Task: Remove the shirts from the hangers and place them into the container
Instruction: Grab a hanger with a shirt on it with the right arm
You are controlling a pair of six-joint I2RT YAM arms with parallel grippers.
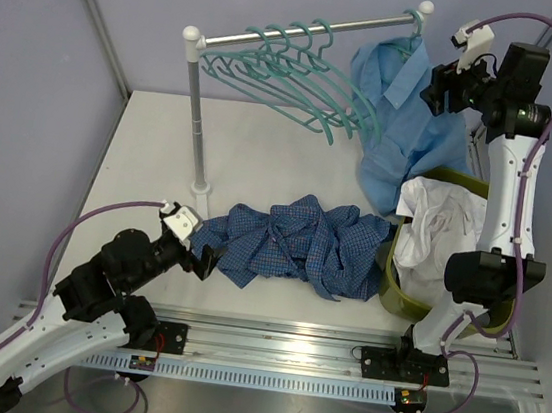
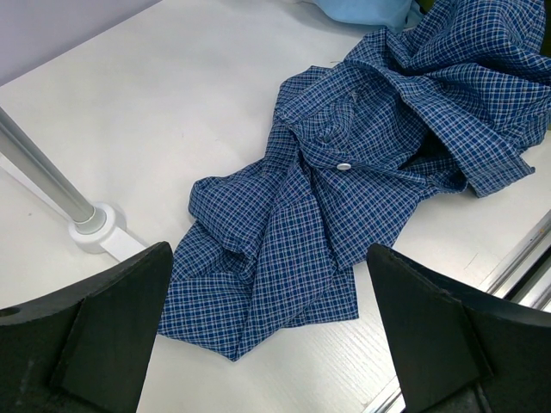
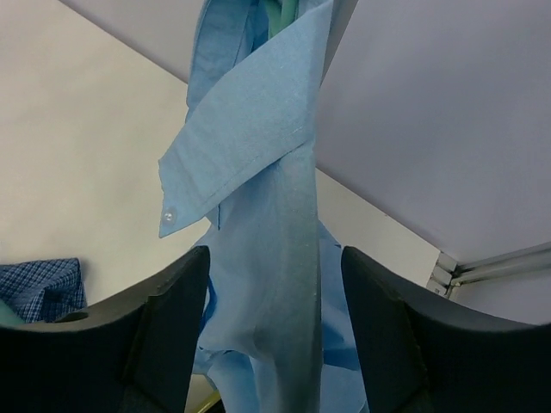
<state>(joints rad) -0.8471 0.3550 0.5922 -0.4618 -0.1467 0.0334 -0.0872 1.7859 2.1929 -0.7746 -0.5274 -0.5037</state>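
The left gripper (image 2: 269, 258) hovers low at the lower left of the top view, its jaws spread wide and holding nothing. Just beyond its fingers (image 2: 95, 335) lies the check shirt (image 1: 296, 244), crumpled in a long heap across the middle of the table (image 1: 152, 151). The shirt's collar and 1 white button face up in the left wrist view, and its right end reaches the basket (image 1: 389, 281).

The basket sits at the lower right of the top view, partly hidden by the right arm. The white shirt (image 1: 434, 231) lies bunched inside it and rises over the rim.

The rail (image 1: 308, 27) runs across the top of the frame. 4 empty hangers (image 1: 283, 66) crowd its middle. At its right end, a 5th hanger (image 1: 416, 22) carries the light blue shirt (image 1: 407, 122), which drapes down to the table behind the basket.

The right gripper (image 1: 438, 90) is raised at the upper right, level with that shirt's collar. In the right wrist view its jaws stand apart on either side of the shirt's front edge, below the collar point. The cloth hangs between them and a gap shows at the right-hand finger (image 3: 387, 327), so nothing is pinched.
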